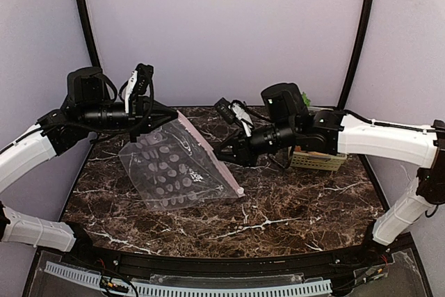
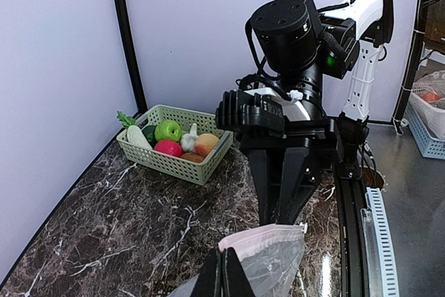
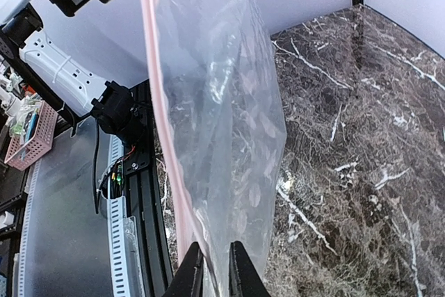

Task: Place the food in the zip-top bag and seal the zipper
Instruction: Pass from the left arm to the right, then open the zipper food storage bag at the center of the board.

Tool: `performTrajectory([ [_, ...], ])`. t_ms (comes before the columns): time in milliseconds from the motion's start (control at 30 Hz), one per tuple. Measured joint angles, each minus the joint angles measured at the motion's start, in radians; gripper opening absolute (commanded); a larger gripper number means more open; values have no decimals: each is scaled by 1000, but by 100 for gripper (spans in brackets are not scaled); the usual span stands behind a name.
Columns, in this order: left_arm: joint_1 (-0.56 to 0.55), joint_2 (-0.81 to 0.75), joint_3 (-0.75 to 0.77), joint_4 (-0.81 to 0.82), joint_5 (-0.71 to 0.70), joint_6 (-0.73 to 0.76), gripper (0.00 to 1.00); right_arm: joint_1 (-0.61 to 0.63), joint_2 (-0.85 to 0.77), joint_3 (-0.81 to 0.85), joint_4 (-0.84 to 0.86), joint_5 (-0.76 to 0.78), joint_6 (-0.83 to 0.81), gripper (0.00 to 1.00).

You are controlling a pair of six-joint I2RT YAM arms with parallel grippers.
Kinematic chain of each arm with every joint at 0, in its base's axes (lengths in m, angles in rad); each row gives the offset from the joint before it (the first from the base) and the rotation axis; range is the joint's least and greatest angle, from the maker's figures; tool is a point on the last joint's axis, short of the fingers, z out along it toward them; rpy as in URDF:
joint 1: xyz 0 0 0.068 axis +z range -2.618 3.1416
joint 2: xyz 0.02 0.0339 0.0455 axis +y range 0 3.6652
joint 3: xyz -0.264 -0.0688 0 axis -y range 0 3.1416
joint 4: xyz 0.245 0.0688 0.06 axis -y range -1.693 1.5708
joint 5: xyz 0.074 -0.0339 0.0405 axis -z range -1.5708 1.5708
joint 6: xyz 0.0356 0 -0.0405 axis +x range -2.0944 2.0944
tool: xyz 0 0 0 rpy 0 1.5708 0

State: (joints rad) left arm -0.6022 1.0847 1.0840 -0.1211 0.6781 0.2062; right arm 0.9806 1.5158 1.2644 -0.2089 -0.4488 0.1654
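Two arms: both work at the bag (image 1: 177,168), which hangs tilted over the counter (image 1: 292,206), its lower edge seemingly resting on the stone
Step in hand: getting the mouth of the bag open, as I judge it; nothing is inside the bag yet
Left jaws: closed tight on the raised top corner of the bag, right by the zipper (image 1: 208,149), and carrying its weight
Right jaws: drawn nearly together low on the zipper edge; the pink strip and some film pass between the two fingers (image 3: 240,273), but I cannot tell whether they pinch it yet
Food: (image 2: 182,142) all in the basket (image 1: 316,160) at the far right of the counter, behind the right arm (image 1: 375,137) and well apart from the bag
Next move: probably a firm hold on one lip only, then a pull away from the left jaws to part the strip; catching both layers would keep the mouth shut
Bag material: thin clear film, crinkled and glossy, pale round dots on one half, limp enough to fold and slip
Zipper: narrow whitish-pink strip, stiffer than the film, straight along one short edge
Basket: pale green plastic lattice, rectangular and rigid
Food shapes: small smooth rounded pieces, likely to roll
Counter: dark brown marble with white veins, polished and slick
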Motion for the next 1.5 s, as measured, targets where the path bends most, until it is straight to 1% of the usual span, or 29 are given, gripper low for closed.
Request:
performTrajectory([
  [133, 0, 2, 0, 0, 0, 0, 1, 0, 6, 18, 6, 0, -9, 0],
  [333, 0, 2, 0, 0, -1, 0, 1, 0, 6, 18, 7, 1, -10, 0],
  [400, 0, 2, 0, 0, -2, 0, 3, 0, 6, 18, 7, 7, -10, 0],
  [433, 0, 2, 0, 0, -4, 0, 15, 0, 6, 18, 7, 17, -10, 0],
  [467, 0, 2, 0, 0, -7, -1, 24, 0, 5, 18, 7, 28, -10, 0],
  [500, 0, 2, 0, 1, -12, -2, 42, 0, 5, 18, 6, 46, -8, 0],
  [533, 0, 2, 0, 2, -18, 0, 49, 0, 4, 18, 4, 64, -7, 0],
  [567, 0, 2, 0, 4, -28, -9, 60, -2, 3, 18, -1, 91, -5, 0],
  [633, 0, 2, 0, 10, -51, -11, 69, -11, 2, 18, -15, 136, 2, 0],
  [700, 0, 2, 0, 19, -80, -24, 73, -34, -3, 18, -39, 182, 13, 0],
  [767, 0, 1, 0, 23, -111, -31, 75, -65, -14, 18, -64, 230, 20, 0],
  [967, 0, 0, -1, 55, -170, -90, 76, -138, -82, 39, -166, 374, 24, 0],
  [1167, 0, 2, -8, 92, -189, -171, 76, -139, -137, 174, -259, 500, -4, 0],
  [1333, 0, 26, -21, 147, -181, -243, 76, -138, -169, 211, -266, 511, -12, 0],
  [1500, 0, 77, -37, 201, -132, -320, 76, -131, -109, 200, -252, 437, 8, 0],
])
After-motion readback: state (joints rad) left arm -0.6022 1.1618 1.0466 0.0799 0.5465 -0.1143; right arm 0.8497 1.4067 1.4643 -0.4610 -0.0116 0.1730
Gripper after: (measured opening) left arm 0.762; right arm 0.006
